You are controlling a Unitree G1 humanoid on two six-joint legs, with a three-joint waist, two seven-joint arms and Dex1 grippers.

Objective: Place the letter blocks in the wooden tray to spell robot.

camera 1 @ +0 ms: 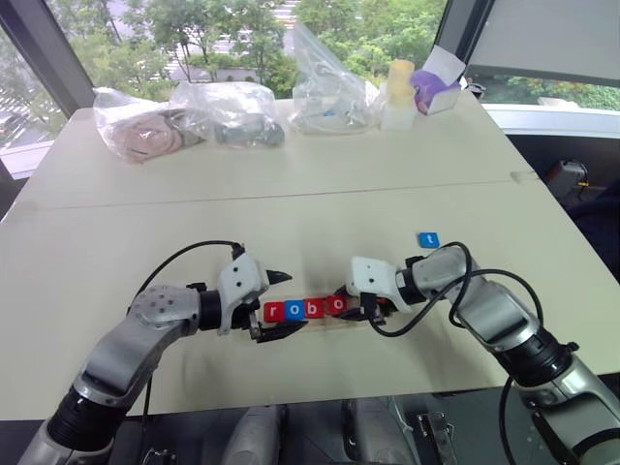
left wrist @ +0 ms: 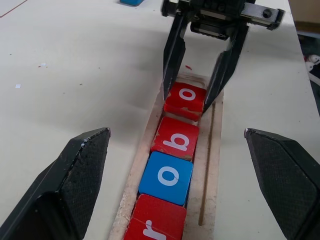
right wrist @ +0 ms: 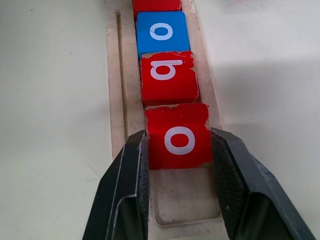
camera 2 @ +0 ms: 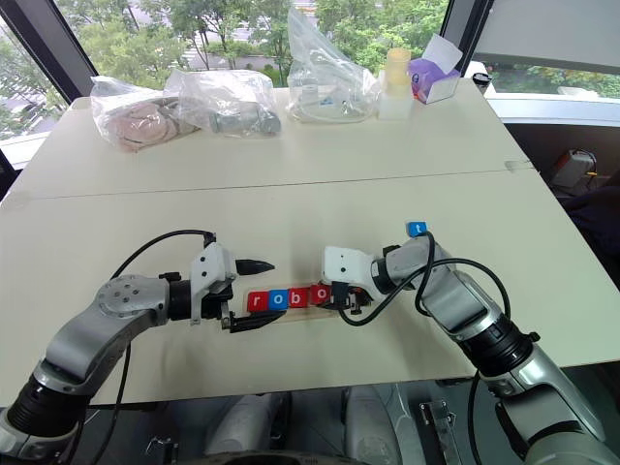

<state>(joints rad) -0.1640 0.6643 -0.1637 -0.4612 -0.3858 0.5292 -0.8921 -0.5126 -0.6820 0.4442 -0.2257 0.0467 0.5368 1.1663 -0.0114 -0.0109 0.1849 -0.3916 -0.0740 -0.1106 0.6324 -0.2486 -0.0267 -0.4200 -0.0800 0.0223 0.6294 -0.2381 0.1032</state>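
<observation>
The wooden tray (left wrist: 212, 145) lies along the table's near edge. It holds four of the letter blocks in a row: red r (camera 1: 274, 311), blue o (camera 1: 294, 310), red b (camera 1: 315, 309) and a second, red o (right wrist: 179, 136). My right gripper (right wrist: 180, 136) is shut on that red o, its fingers pressed against both sides, and the block sits a little tilted in the slot. The bare end of the slot lies just beyond it. My left gripper (camera 1: 289, 303) stands wide open at the tray's r end, holding nothing. The blue t block (camera 1: 428, 239) lies on the table behind my right arm.
Several clear plastic bags (camera 1: 228, 114) with items lie along the far side of the table. A pale bottle (camera 1: 398, 94) and a purple-and-white box (camera 1: 436, 85) stand at the far right. A seam (camera 1: 291, 197) runs across the tabletop.
</observation>
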